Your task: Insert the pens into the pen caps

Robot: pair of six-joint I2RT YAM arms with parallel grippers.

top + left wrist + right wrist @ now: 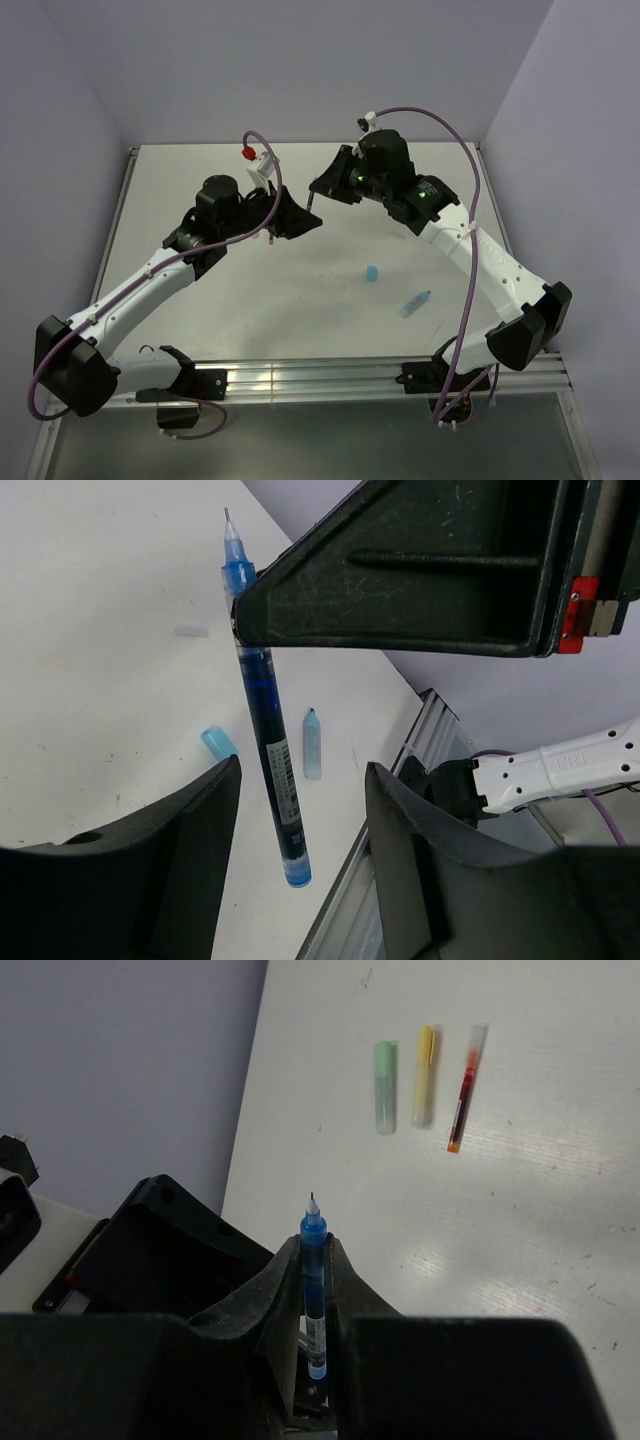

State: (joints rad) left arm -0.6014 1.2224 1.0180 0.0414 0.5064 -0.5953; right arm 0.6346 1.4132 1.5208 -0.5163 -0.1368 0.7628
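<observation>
Low in the right wrist view, right gripper (312, 1250) clamped on dark blue pen (314, 1295), left gripper (302, 770) spread open nearby.

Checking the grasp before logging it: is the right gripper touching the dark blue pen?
Touching. The right wrist view shows the right gripper closed with both fingers pressed against the barrel of the dark blue pen.

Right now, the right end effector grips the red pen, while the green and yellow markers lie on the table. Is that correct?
No. The right end effector grips the dark blue pen, as the right wrist view shows. The red pen lies on the table by the yellow marker and the green marker.
</observation>
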